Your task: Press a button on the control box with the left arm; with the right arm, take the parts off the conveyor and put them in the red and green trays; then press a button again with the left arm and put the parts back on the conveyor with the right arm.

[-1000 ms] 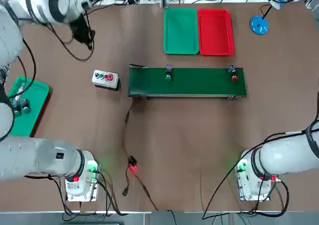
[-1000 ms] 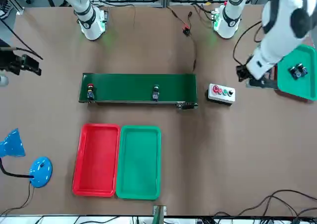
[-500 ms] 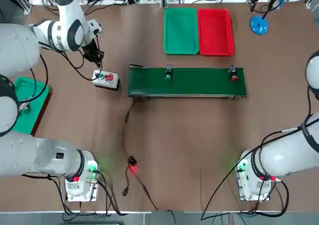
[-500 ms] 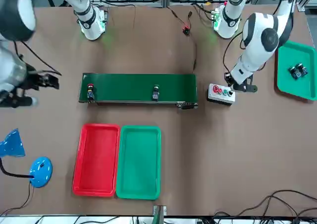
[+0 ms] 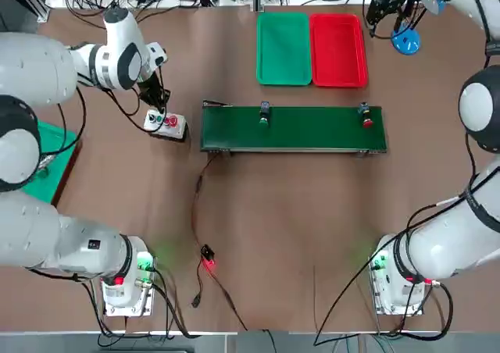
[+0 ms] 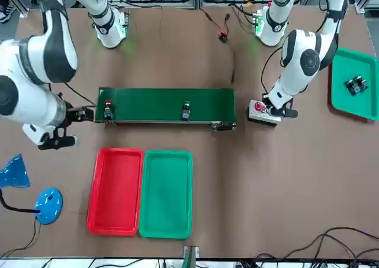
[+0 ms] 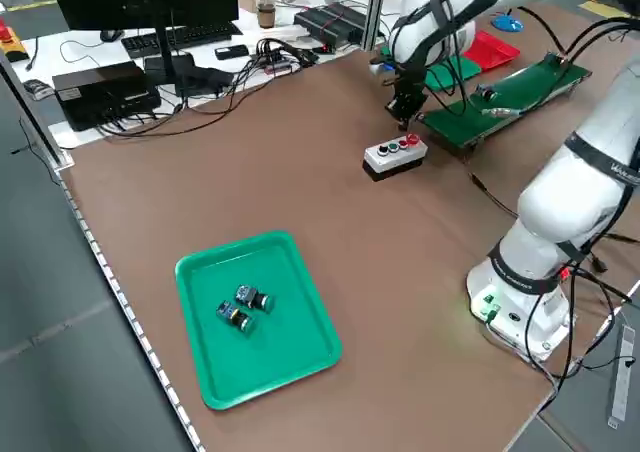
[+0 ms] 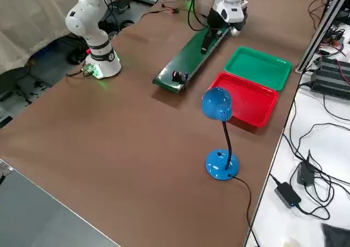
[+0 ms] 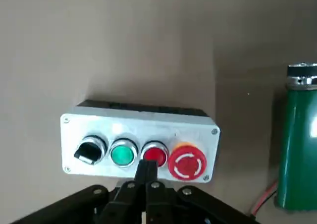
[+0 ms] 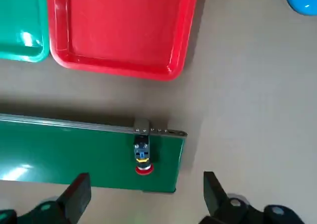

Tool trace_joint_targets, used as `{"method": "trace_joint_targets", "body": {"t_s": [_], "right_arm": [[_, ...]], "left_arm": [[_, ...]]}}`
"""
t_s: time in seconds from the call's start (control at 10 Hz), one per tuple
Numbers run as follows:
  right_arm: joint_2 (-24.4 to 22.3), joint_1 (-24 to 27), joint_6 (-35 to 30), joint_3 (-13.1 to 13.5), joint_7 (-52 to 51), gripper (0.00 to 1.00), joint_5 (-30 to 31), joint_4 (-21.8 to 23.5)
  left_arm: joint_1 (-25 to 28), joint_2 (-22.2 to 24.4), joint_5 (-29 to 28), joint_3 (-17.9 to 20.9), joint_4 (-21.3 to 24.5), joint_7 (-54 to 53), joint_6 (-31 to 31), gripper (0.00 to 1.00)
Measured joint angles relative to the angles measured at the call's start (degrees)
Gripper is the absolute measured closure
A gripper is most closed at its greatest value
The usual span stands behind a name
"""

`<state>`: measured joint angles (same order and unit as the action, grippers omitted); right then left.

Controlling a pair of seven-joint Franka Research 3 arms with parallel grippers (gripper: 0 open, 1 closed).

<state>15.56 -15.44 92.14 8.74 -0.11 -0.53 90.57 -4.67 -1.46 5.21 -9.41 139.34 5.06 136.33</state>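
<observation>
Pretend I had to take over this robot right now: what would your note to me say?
Left claw: shut, tip poised at the small red round button of the light-grey control box.
Right claw: open, empty, near the red-tipped end of the long dark-green conveyor belt.
Red-tipped part and green-tipped part both lie on the belt.
Red plastic tray and green plastic tray hold nothing.
Left to do: everything, from the first button press on.
</observation>
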Motion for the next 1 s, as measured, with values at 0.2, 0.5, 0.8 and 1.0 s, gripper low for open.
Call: {"method": "trace_joint_targets", "body": {"t_s": [0.2,0.5,0.8,1.0], "right_arm": [[0.0,-0.01,0.0,0.05,0.0,0.0,0.0,0.02],[-0.01,-0.01,-0.02,0.11,0.01,0.0,0.0,0.22],[0.0,-0.01,0.47,0.13,0.01,0.0,0.0,1.34],[-0.01,-0.02,0.55,0.12,0.01,0.0,0.0,1.53]], "left_arm": [[-0.08,-1.29,0.0,-0.17,0.01,0.0,0.51,0.99],[-0.11,-2.69,0.0,-0.23,0.07,0.0,0.52,0.99],[-0.14,-3.73,0.0,-0.23,0.15,0.0,0.49,0.99],[-0.17,-4.08,0.0,-0.24,0.43,0.0,0.45,0.99]]}}
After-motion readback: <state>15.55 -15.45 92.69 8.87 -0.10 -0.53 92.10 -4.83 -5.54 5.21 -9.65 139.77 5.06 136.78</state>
